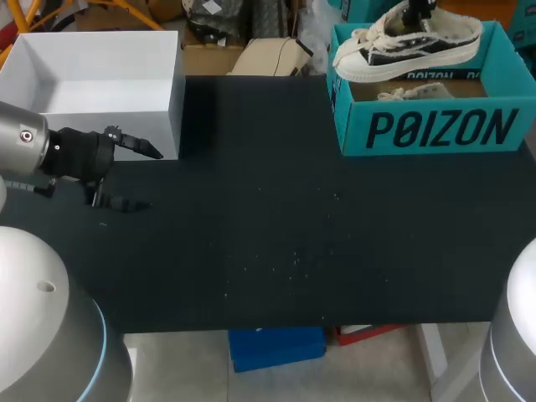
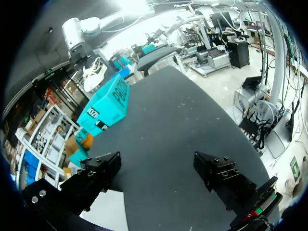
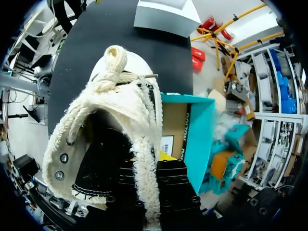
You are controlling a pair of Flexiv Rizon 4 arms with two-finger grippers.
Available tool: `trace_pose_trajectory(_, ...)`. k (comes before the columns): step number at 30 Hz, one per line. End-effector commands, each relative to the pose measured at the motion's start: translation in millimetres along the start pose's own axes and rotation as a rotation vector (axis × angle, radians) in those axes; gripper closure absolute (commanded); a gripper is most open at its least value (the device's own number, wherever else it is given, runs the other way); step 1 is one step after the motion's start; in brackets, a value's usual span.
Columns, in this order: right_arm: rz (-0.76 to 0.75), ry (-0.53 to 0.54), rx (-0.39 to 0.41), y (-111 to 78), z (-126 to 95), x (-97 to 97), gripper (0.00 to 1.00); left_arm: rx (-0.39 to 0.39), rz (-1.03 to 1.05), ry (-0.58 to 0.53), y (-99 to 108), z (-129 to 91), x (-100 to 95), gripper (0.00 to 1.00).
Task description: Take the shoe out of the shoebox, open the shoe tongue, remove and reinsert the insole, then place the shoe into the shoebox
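Closest thing in the head view is the left arm's (image 1: 38,335) big grey housing. Further along it, the left gripper (image 1: 126,177) hangs over the table (image 1: 276,218), just in front of the white box (image 1: 92,75), with its fingers spread and nothing in them. Across the table sits the teal shoebox (image 1: 427,126). The shoe (image 1: 410,40) hangs above the shoebox's open top, sole roughly level, and a second shoe (image 1: 419,90) lies down inside.

The left wrist view shows the same: the jaws are wide apart over bare table, with the shoebox and the hanging shoe well ahead under the right arm (image 2: 79,33).

In the right wrist view, the right gripper (image 3: 149,166) is clamped on the shoe's frayed collar edge. A bit of yellow tip peeks out beside the fabric, and the shoebox is below and to one side.

So I'd call this the put-it-in step, with the shoe still to be lowered. My tips:
- The grip is a pinch on soft fabric, so go slow, or the shoe could swing or slip.
- Keep the sole fully above the box wall while moving sideways.
- Lower the shoe into the shoebox and let it go there.
- Put it beside the other shoe.
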State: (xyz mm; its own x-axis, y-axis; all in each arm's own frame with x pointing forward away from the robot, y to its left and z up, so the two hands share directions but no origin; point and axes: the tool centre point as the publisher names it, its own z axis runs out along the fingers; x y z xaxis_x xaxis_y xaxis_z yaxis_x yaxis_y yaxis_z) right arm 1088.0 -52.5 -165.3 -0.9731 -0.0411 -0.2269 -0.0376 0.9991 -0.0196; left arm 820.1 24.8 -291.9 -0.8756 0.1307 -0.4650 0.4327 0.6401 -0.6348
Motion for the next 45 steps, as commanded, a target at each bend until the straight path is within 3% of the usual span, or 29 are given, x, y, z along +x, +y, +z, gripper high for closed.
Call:
trace_pose_trajectory(1,0.014,0.082,-0.011,-17.7,27.0,-49.5,1.0,-0.002,0.002,-0.003,0.2,1.2,0.8,0.0)
trace_pose_trajectory(15,0.048,0.097,0.0,-66.0,102.4,-125.9,1.0,-0.002,0.002,-0.003,0.2,1.2,0.8,0.0)
trace_pose_trajectory(19,0.067,0.098,0.015,-84.2,116.3,-138.8,1.0,-0.002,0.002,-0.003,0.2,1.2,0.8,0.0)
trace_pose_trajectory(25,0.069,0.114,0.013,-92.0,138.8,-154.8,1.0,-0.002,0.002,-0.003,0.2,1.2,0.8,0.0)
trace_pose_trajectory(31,0.063,0.157,0.008,-90.9,169.8,-152.8,1.0,-0.002,0.002,-0.003,0.2,1.2,0.8,0.0)
trace_pose_trajectory(45,0.086,0.192,0.009,-89.8,217.4,-130.4,1.0,-0.002,0.002,-0.003,0.2,1.2,0.8,0.0)
